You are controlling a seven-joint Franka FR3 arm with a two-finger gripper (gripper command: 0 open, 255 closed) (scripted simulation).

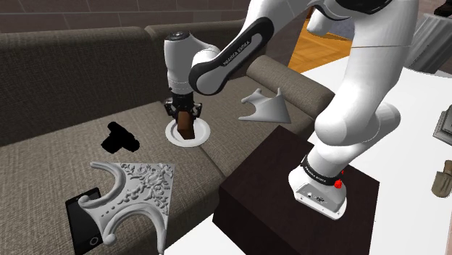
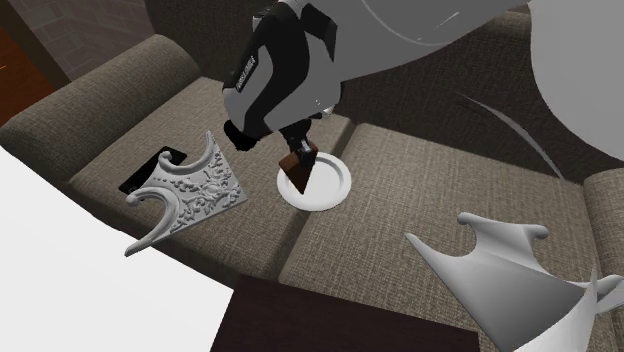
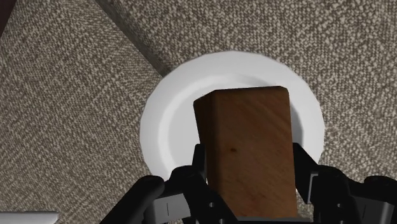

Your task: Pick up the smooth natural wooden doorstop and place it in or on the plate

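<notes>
We are clamping the gripper (image 3: pixel 249 167) on the brown wooden doorstop (image 3: pixel 247 130), holding it upright over the white plate (image 3: pixel 160 121); in the shoulder view, an ornate bracket (image 1: pixel 141 190) is lying at the plate's seven o'clock.

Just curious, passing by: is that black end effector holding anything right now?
End effector: closed on the brown wooden doorstop, over the white plate.
</notes>
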